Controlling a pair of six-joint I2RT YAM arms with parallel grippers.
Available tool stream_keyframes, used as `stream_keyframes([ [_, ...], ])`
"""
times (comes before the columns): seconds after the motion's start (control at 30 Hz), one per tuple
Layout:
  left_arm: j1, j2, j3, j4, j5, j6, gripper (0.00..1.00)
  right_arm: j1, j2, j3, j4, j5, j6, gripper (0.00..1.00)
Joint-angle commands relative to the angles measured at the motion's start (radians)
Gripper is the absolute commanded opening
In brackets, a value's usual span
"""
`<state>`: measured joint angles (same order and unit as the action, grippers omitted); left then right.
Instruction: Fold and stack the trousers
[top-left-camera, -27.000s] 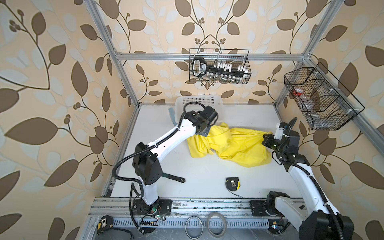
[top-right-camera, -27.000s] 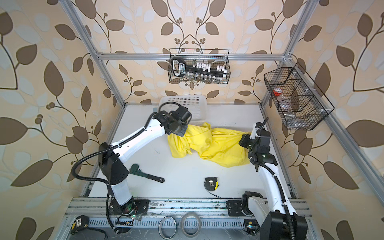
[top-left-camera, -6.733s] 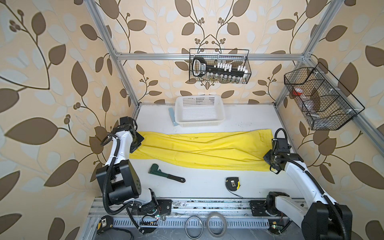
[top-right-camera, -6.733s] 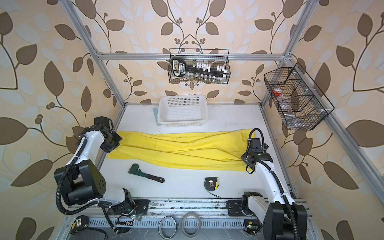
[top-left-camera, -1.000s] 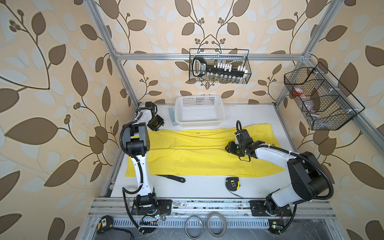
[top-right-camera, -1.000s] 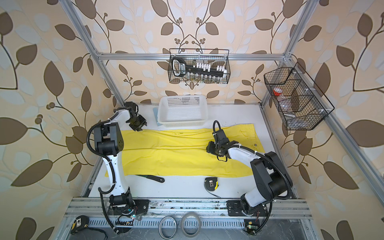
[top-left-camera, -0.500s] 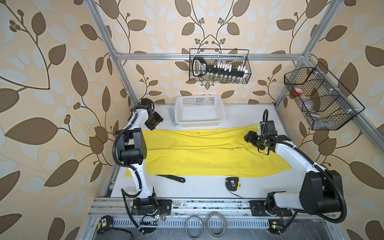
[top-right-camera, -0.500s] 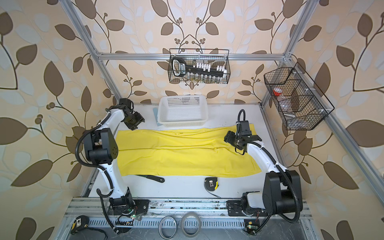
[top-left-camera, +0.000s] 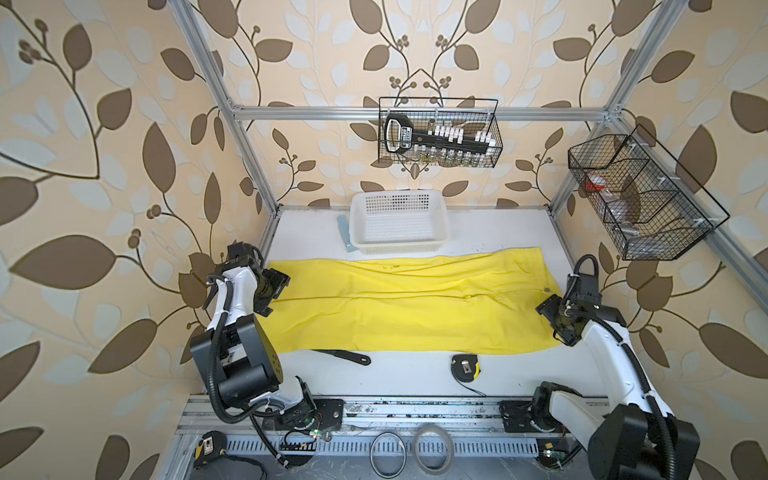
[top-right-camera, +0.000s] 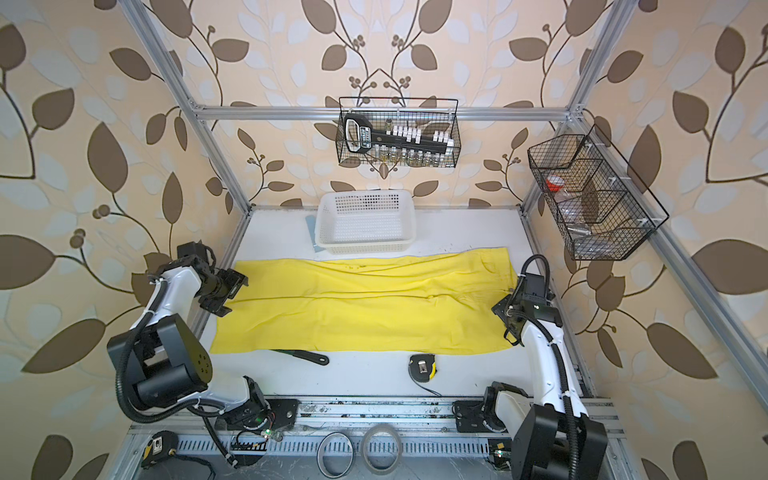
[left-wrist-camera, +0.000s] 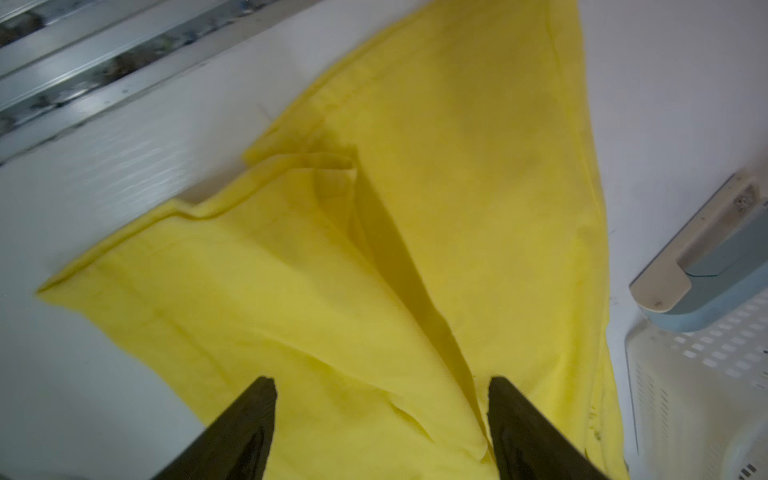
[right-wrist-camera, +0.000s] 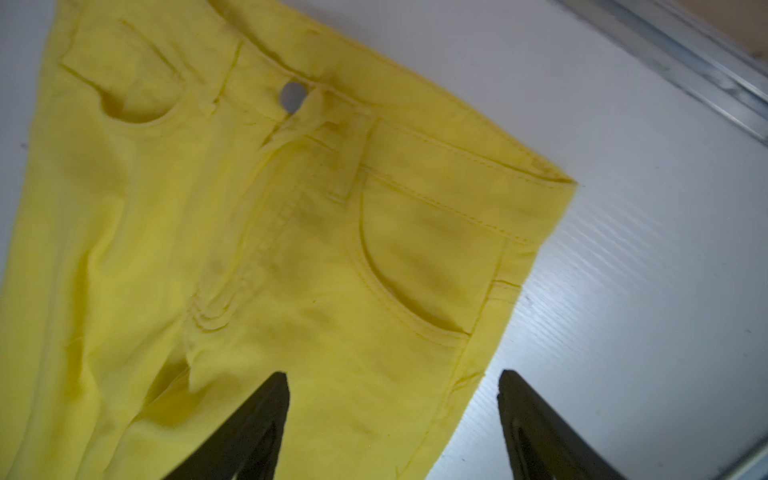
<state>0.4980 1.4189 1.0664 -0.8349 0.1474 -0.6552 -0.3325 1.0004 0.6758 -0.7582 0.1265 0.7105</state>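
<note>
With the bright yellow soft cloth trousers (top-left-camera: 407, 303) flat on the white tabletop (top-left-camera: 407, 376), the left gripper (left-wrist-camera: 380, 386) at the cuff end and the right gripper (right-wrist-camera: 392, 378) at the waist end both spread apart and empty, we should pinch matching corners and fold evenly.

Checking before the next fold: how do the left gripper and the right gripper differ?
The left gripper is at the hem end of the trousers; the right gripper is at the waistband end. The left gripper hangs wholly over cloth; the right gripper straddles the side edge. Both are open, holding nothing.
</note>
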Motion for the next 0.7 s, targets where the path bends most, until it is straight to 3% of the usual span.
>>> stream_keyframes([
  [0.0, 0.021, -0.107, -0.042, -0.085, -0.087, -0.072, 0.82, -0.056, -0.039, -0.048, -0.085, 0.047, 0.040, 0.80],
  [0.17, 0.036, -0.155, -0.116, -0.105, -0.157, -0.128, 0.84, -0.082, -0.019, -0.131, 0.004, 0.005, 0.047, 0.79],
  [0.3, 0.049, -0.163, -0.155, -0.093, -0.152, -0.138, 0.84, -0.070, 0.062, -0.128, 0.051, -0.028, 0.062, 0.79],
  [0.5, 0.066, -0.151, -0.202, -0.063, -0.133, -0.147, 0.84, 0.012, 0.161, -0.166, 0.153, 0.046, 0.115, 0.76],
  [0.6, 0.092, -0.143, -0.231, -0.043, -0.143, -0.137, 0.84, 0.012, 0.233, -0.193, 0.221, 0.026, 0.115, 0.68],
  [0.67, 0.122, -0.141, -0.247, -0.039, -0.152, -0.135, 0.84, 0.029, 0.250, -0.205, 0.260, 0.039, 0.120, 0.55],
])
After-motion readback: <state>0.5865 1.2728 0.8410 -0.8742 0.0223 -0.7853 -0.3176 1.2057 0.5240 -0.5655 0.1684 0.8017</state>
